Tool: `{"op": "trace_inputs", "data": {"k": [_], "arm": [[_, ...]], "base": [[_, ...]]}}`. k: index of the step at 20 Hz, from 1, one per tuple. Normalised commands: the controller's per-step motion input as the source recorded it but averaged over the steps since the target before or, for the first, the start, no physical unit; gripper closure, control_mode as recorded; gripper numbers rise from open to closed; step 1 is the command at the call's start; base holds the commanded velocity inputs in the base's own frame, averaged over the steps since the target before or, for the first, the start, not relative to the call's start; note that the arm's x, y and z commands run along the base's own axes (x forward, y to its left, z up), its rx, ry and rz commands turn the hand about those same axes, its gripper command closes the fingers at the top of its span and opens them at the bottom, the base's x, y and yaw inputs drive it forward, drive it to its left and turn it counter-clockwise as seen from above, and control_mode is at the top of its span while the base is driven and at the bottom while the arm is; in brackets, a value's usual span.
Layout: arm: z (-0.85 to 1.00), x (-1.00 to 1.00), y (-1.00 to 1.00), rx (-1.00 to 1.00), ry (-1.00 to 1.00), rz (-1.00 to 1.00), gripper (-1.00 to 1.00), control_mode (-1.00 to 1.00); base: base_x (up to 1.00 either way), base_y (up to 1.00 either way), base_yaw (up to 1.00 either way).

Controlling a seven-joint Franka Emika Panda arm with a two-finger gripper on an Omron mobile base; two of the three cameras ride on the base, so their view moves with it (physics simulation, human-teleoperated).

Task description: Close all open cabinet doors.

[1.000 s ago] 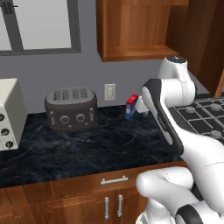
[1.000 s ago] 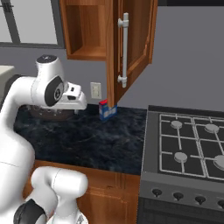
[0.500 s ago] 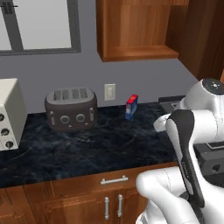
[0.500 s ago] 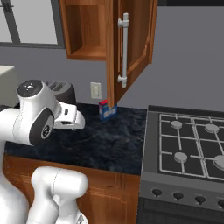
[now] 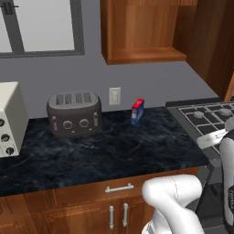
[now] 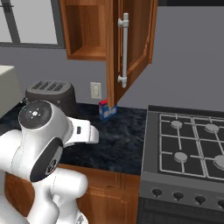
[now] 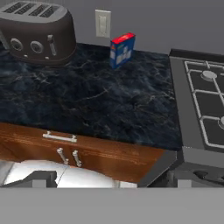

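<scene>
One of the cabinet doors (image 6: 135, 43) stands open, swung out over the counter, with its long silver bar handle (image 6: 124, 50) facing the room. It shows as a brown slab (image 5: 208, 41) at the right of the left base view. Beside it the cabinet's bare wooden inside (image 5: 139, 29) (image 6: 85, 30) is exposed. My gripper (image 7: 116, 180) hangs low in front of the counter's edge, well below that door and apart from it. Its fingertips (image 7: 41, 178) stand wide apart with nothing between them. It looks at the counter and the drawers.
On the dark marble counter (image 5: 114, 151) stand a grey toaster (image 5: 74, 113), a cream toaster oven (image 5: 9, 119) at the left and a small blue-and-red box (image 5: 137, 111) by the wall outlet. A gas stove (image 6: 188, 140) adjoins the counter on the right. My folded arm (image 6: 39, 148) sits low.
The arm has drawn back from over the counter towards its base. The scene itself has not shifted, and the cabinet door hangs open as before.
</scene>
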Motion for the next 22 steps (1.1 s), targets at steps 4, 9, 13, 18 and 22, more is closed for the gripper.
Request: {"op": "trace_inputs", "data": {"k": [4,9,13,18,22], "arm": [[0.0,-0.62,-0.66,0.0,-0.13,0.01,-1.0,-1.0],[0.02,-0.31,-0.69,0.0,-0.15,0.05,-1.0,-1.0],[0.01,0.05,-0.75,0.0,-0.2,0.12,-1.0,-1.0],[0.01,0.4,-0.67,0.0,-0.2,0.15,-1.0,-1.0],[0.03,0.62,-0.51,0.01,-0.16,0.15,-1.0,-1.0]], "base": [[0.0,0.0,0.0],[0.0,0.0,0.0],[0.0,0.0,0.0],[0.0,0.0,0.0],[0.0,0.0,0.0]]}}
